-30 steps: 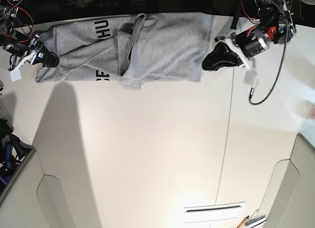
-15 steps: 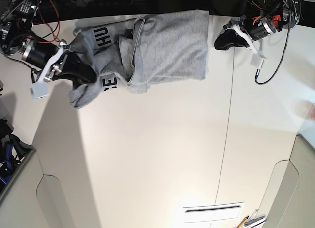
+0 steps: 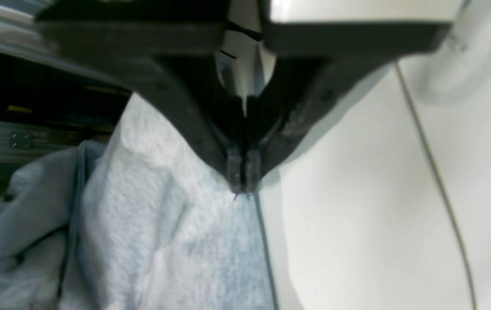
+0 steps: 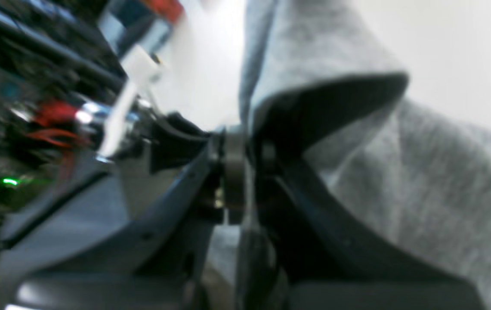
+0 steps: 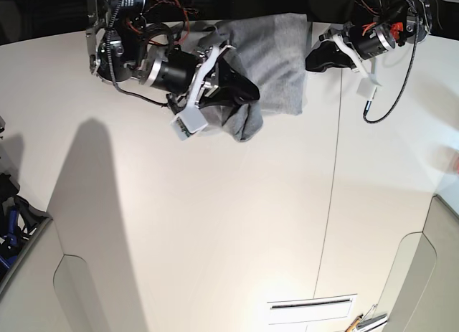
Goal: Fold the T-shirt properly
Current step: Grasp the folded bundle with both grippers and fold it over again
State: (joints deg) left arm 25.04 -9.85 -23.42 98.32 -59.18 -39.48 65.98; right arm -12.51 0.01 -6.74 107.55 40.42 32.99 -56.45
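At the far edge of the broad, smooth off-white table [image 5: 215, 224], the large heather-grey cotton T-shirt [image 5: 276, 56] lies partly folded, its right part spread flat and its left part lifted and carried over by the right gripper, its plain side uppermost and its lettering hidden from the base view; a thin dark seam line in the tabletop runs just beside the shirt's edge; the shirt's near corner hangs in a rounded fold below the right arm's black wrist housing [image 5: 172, 70], which reaches across from the left of the base view and covers part of the cloth; the right gripper [image 4: 239, 172] has its black fingers pressed almost together on a fold of the grey fabric, which drapes over and around them in the blurred wrist view; the left gripper [image 3: 242, 174] sits at the shirt's opposite edge, its dark fingers fully closed with nothing visibly caught between the tips, which are held in the air above the hem where cloth meets bare table.
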